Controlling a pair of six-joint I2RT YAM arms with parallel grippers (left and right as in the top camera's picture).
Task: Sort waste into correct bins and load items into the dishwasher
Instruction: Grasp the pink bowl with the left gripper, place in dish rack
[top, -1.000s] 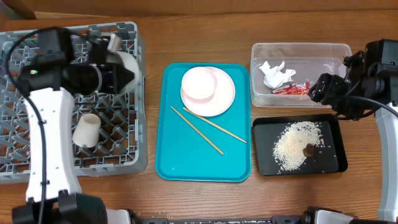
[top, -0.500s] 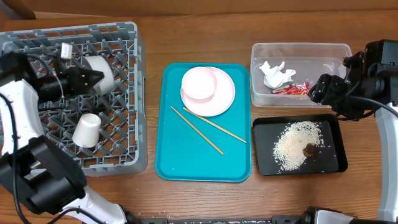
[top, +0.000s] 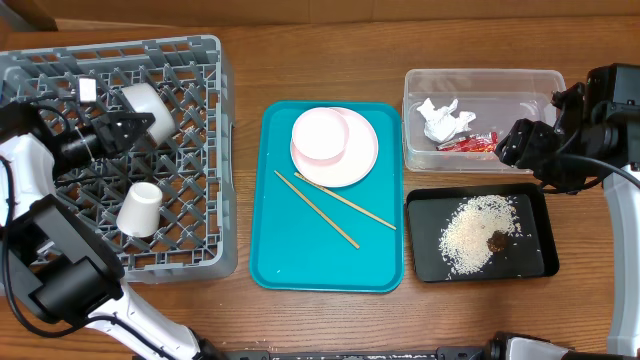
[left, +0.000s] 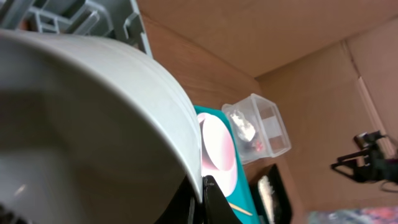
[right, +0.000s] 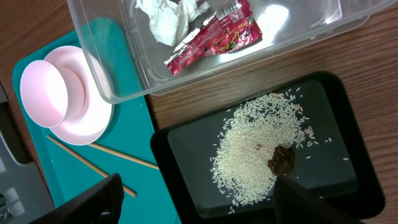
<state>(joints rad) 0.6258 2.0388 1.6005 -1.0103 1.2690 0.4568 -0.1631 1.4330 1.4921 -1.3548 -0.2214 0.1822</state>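
My left gripper (top: 128, 128) is shut on the rim of the pale grey bowl (top: 150, 108), holding it tilted over the back of the grey dish rack (top: 200, 255); the bowl (left: 87, 118) fills the left wrist view. A white cup (top: 139, 208) lies in the rack. The pink bowl (top: 318, 135) sits on the white plate (top: 362, 160) on the teal tray (top: 300, 255). The clear tub (top: 480, 80) holds the white tissue (top: 440, 118) and red wrapper (top: 470, 142). The black tray (top: 425, 265) holds rice (top: 475, 232) and the brown lump (top: 497, 241). My right gripper (right: 196, 199) is open above the black tray.
Two wooden chopsticks (top: 330, 205) lie across the teal tray. Bare wooden table (top: 320, 60) runs behind the tray and rack. A cardboard wall (left: 280, 31) shows in the left wrist view.
My left arm has swung left and down over the rack, carrying the grey bowl with it toward the rack's left. The right arm has not moved.
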